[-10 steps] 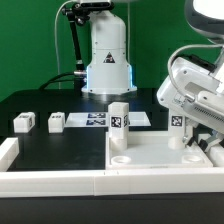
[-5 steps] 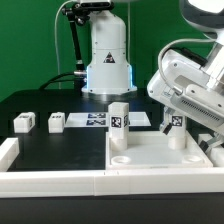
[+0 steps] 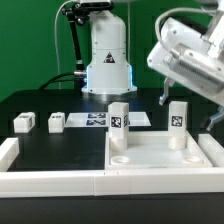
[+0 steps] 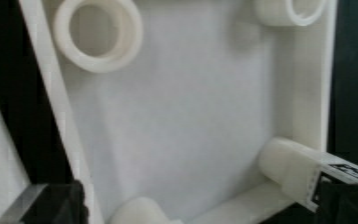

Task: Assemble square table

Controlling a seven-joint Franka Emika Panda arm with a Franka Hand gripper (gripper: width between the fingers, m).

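The square tabletop (image 3: 160, 155) lies rim up at the front on the exterior view's right. Two white tagged legs stand upright in its far sockets, one (image 3: 120, 122) on the left and one (image 3: 178, 118) on the right. Two more legs (image 3: 22, 123) (image 3: 56, 122) lie loose on the black table at the left. My gripper (image 3: 162, 97) hangs above the right leg, open and empty. The wrist view looks down into the tabletop (image 4: 194, 110), with two empty round sockets (image 4: 96, 35) (image 4: 300, 10) and a standing leg (image 4: 309, 172).
The marker board (image 3: 95, 119) lies flat behind the tabletop in front of the robot base (image 3: 107, 55). Long white border rails run along the front (image 3: 60, 182) and the left edge (image 3: 8, 150) of the table.
My gripper has let go of the right leg and risen up and away from it. The leg stays standing in its socket. The other parts have not moved.
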